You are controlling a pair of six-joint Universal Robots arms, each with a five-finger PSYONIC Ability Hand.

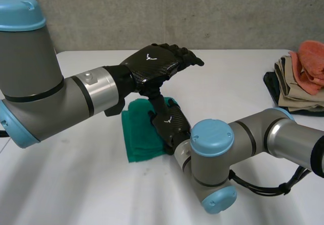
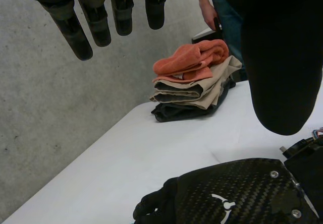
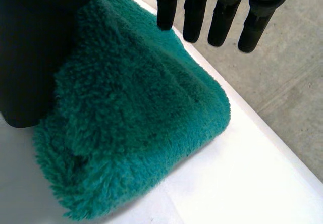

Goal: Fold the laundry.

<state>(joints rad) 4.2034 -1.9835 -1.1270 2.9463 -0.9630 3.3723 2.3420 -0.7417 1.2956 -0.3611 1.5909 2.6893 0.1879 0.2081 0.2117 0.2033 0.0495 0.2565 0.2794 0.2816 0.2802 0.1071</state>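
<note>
Towel [image 1: 137, 136], green and fluffy, folded on the table [image 1: 71, 184].
Right hand [image 1: 170, 123] is over the towel's right side, fingers straight and spread. Left hand [image 1: 152, 65] hovers well above the towel, fingers relaxed, holding nothing. A stack [image 1: 298, 80] of folded clothes sits well off to the towel's right.

- The green towel [image 1: 137, 136] lies partly under the right hand [image 1: 169, 123], which hides its right edge in the head view.
- The left hand [image 1: 157, 63] reaches across the right hand's fingers there; whether the two touch cannot be told.
- The stack of folded clothes [image 1: 298, 80] is cut off by the head view's edge.
- Behind the stack, a person [image 2: 222, 17] is cut off in the left wrist view: just a hand and blue trousers.
- In the right wrist view, the right hand's thumb [image 3: 35, 47] covers one side of the towel.
</note>
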